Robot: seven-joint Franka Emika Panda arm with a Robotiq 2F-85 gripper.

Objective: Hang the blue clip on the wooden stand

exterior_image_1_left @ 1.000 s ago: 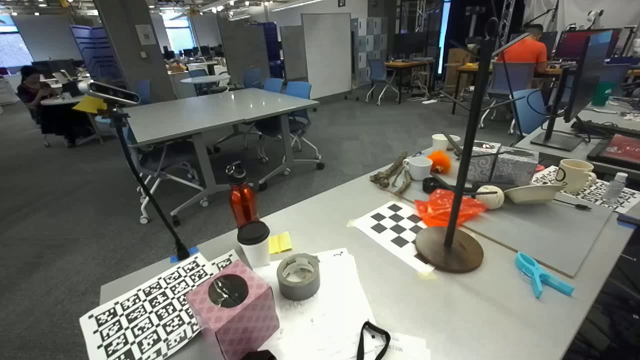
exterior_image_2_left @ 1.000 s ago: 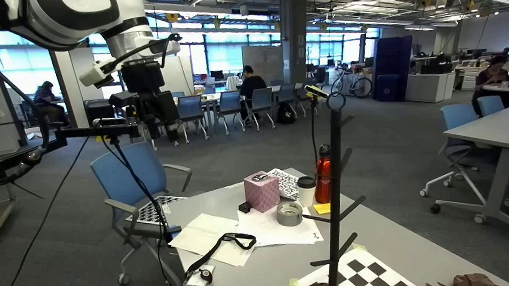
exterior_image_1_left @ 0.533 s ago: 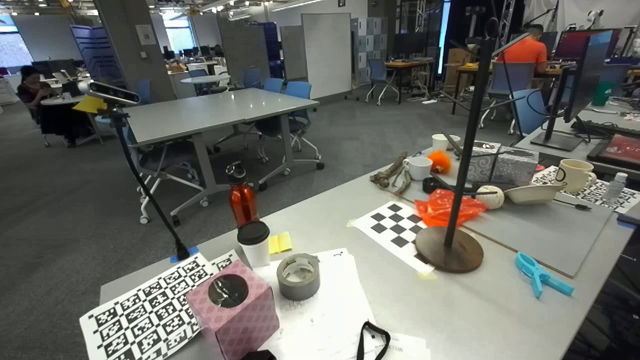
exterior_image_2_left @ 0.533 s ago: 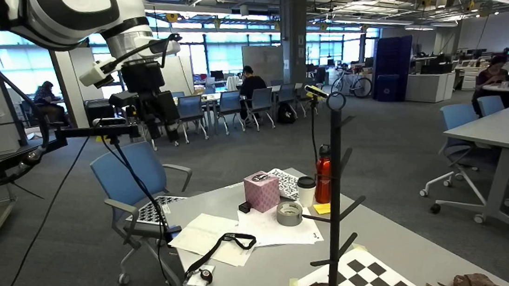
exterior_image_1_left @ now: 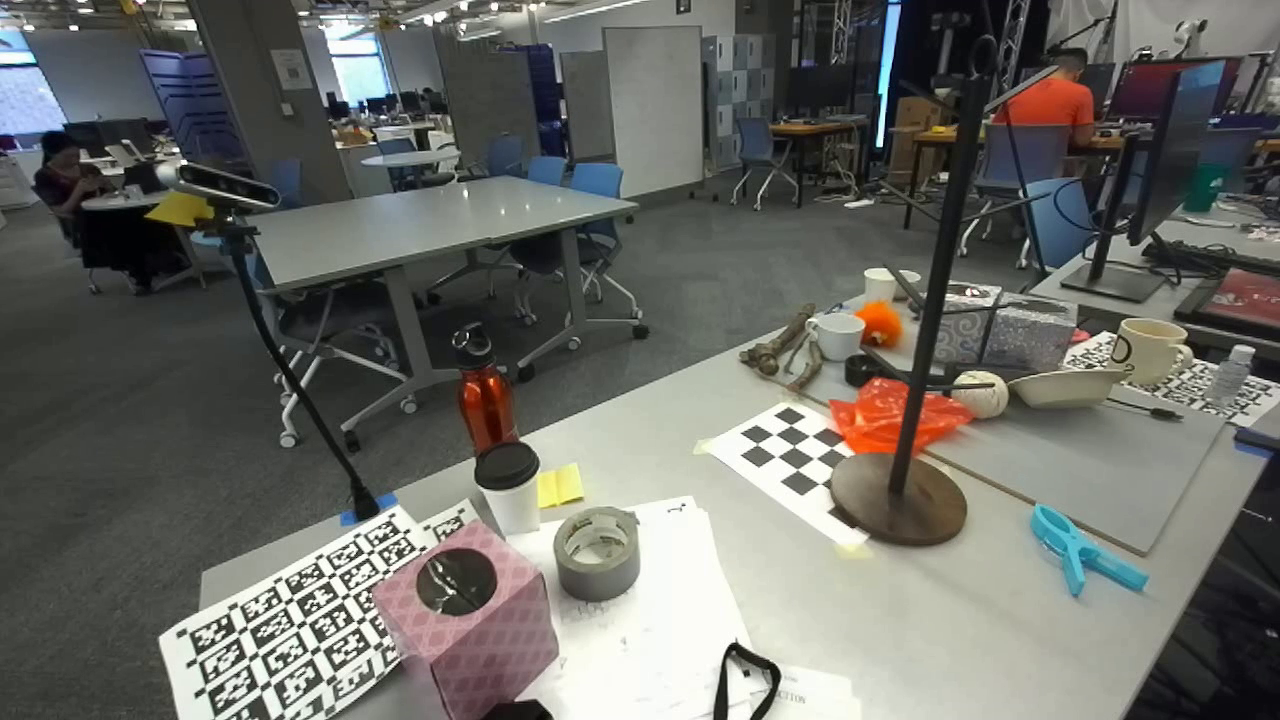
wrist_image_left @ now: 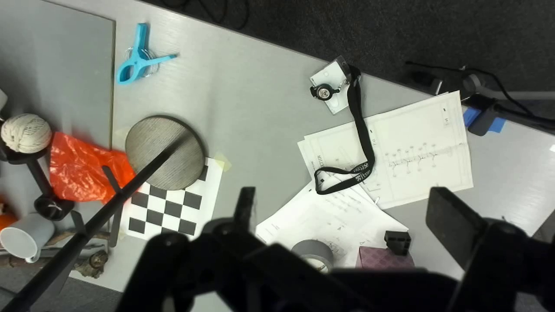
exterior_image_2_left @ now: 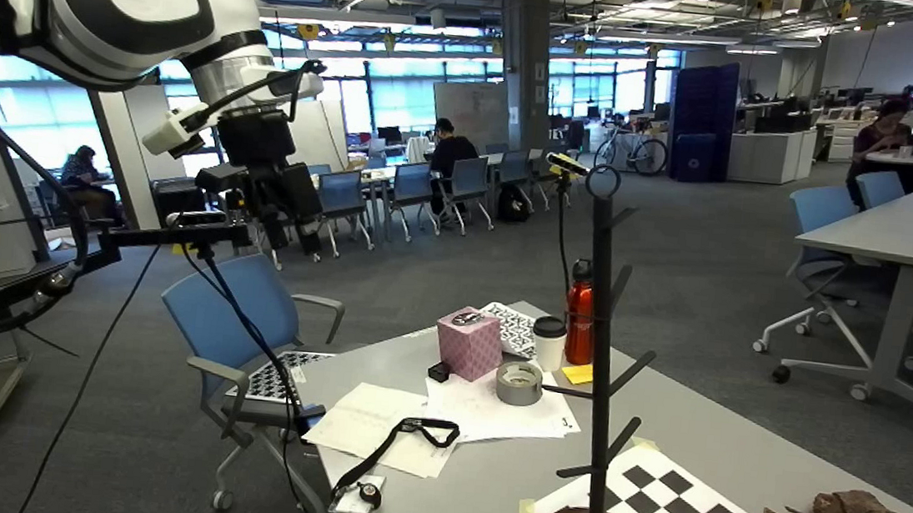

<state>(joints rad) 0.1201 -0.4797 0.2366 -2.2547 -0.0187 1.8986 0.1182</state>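
In an exterior view the blue clip [exterior_image_1_left: 1079, 552] lies right of the wooden stand [exterior_image_1_left: 936, 290], long axis diagonal — loop far-left, prongs near-right; the wrist view crops the stand's top; the gripper [wrist_image_left: 342, 203] gapes wide.

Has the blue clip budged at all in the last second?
No. Against the wooden stand in an exterior view, the blue clip lies where it did, neither nearer nor farther.

We see daylight whitening 2 windows [exterior_image_1_left: 354, 62] at the upper left in an exterior view, above dim carpet [exterior_image_1_left: 700, 270]. In the wrist view we get pale glare toward the table's [wrist_image_left: 527, 169] right, the gripper [wrist_image_left: 341, 193] dark and softly blurred.
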